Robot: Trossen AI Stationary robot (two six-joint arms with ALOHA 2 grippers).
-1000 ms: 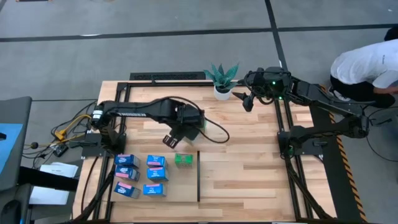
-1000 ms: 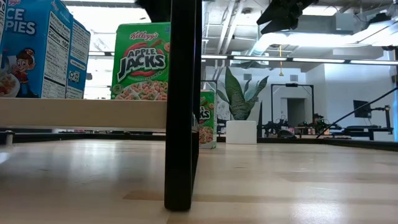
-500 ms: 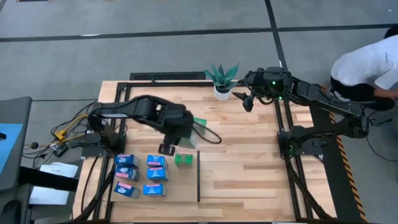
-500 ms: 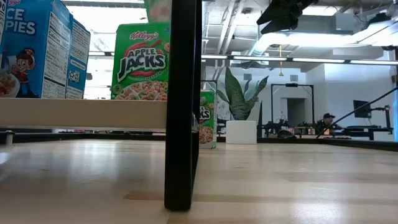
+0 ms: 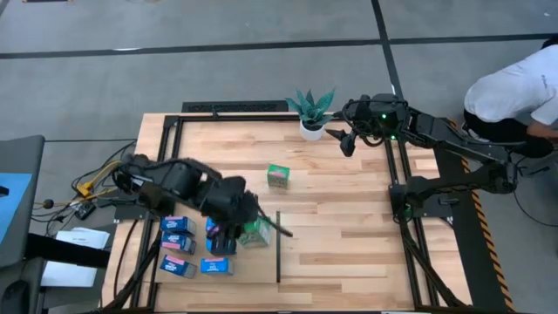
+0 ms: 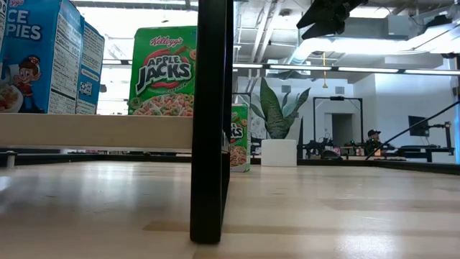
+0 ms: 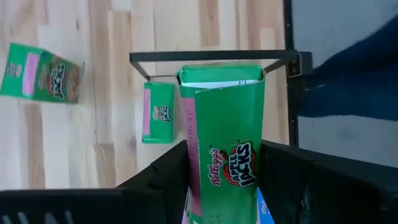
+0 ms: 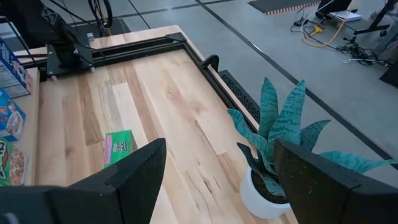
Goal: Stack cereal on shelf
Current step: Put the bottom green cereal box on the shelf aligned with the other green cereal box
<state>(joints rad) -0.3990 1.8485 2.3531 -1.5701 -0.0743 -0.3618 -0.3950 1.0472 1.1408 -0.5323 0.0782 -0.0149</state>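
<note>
**Left claw clamped on a green box over the shelf rows**

Left gripper point(image 7: 227, 171) clenched on a green Apple Jacks box point(image 7: 224, 140), fingers point(image 7: 163, 177) pressed against both broad sides, top flap pointing away from the wrist. Seen from above, left gripper point(image 5: 237, 218) high over the light-wood shelf point(image 5: 261, 266), directly over the spot of the green standing box point(image 5: 255, 231), just beside the thin black divider strip point(image 5: 278, 247). Blue cereal boxes point(image 5: 177, 225) in two rows just beside the claw, on the side away from the strip. Another green box point(image 5: 278, 175) standing upright on the planks, well apart from the claw, toward the potted plant point(image 5: 313, 111). From the wrist, two more green boxes beyond the held one: one point(image 7: 159, 112) just past its flap, one point(image 7: 41, 73) turned and farther off.

Right gripper point(image 5: 347, 142) parked high near the plant, fingers point(image 8: 130, 171) spread wide, nothing between them. Person's white sleeve point(image 5: 514, 87) at the table's far right edge.
</note>
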